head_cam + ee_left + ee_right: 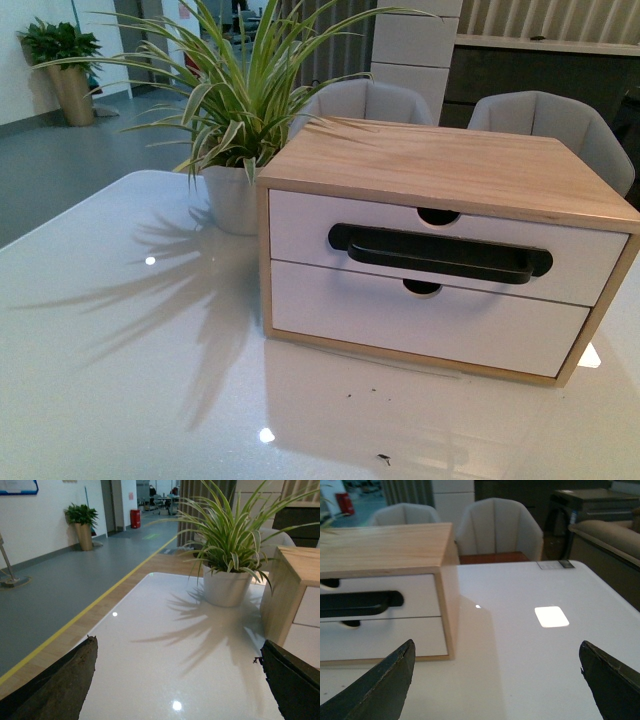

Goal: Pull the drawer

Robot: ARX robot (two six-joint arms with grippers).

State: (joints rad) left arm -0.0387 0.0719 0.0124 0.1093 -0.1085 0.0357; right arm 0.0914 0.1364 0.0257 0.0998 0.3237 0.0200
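A light wood cabinet (430, 160) stands on the white table (130, 380). Its upper drawer (300, 222) has a white front, a long black bar handle (440, 252) and a half-round notch (438, 215) in the top edge; it sits closed, flush with the frame. Below is a similar white drawer front (420, 325) without a handle. In the right wrist view the drawer (415, 587) and its handle (357, 604) lie beside my open right gripper (497, 652). My open left gripper (175, 650) hovers over bare table, with the cabinet's side (285, 590) ahead. Neither arm shows in the front view.
A potted spider plant (235, 195) in a white pot stands right next to the cabinet. Two grey chairs (555, 125) sit behind the table. The table's far edge and a tan sofa (615, 530) show in the right wrist view.
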